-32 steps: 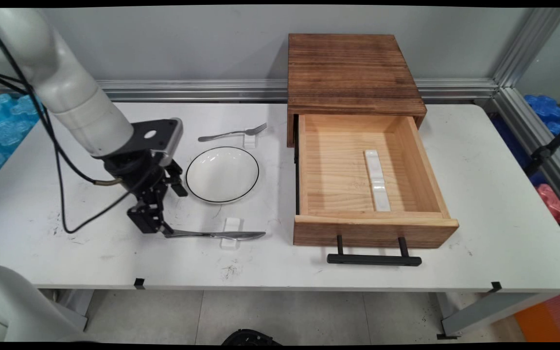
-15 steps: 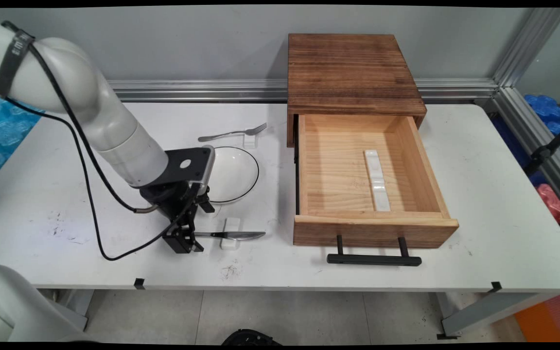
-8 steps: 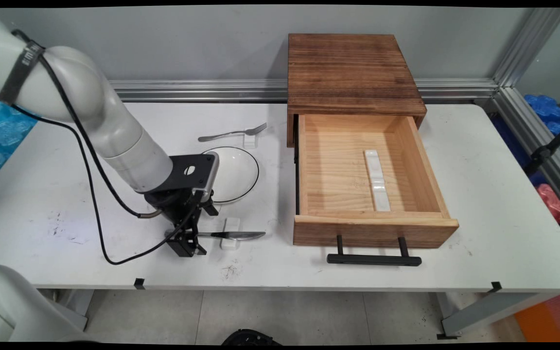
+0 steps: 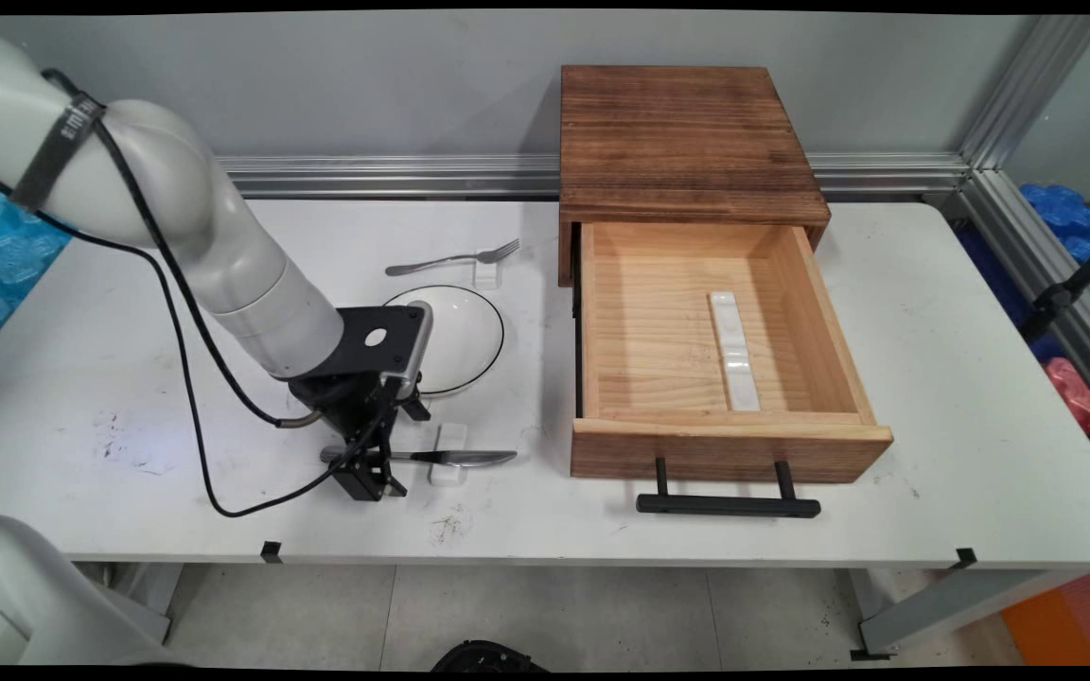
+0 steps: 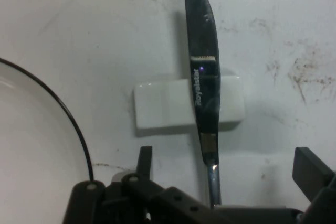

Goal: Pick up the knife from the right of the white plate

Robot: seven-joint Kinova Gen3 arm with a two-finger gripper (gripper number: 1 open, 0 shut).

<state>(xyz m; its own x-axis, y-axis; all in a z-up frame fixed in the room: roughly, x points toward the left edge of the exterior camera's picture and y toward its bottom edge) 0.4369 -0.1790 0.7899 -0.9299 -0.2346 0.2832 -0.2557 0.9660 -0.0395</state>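
A black gripper (image 4: 371,470) reaches down to the table (image 4: 933,378), its fingers spread open on either side of the handle of a knife (image 5: 203,85). The knife lies across a small white rest (image 5: 163,103), blade pointing toward an open wooden drawer (image 4: 729,445). A white plate (image 4: 460,336) sits just behind the gripper.

Even overhead light across the main view, soft shadows beneath the drawer (image 4: 729,445); hand view dim, grainy, slightly soft.
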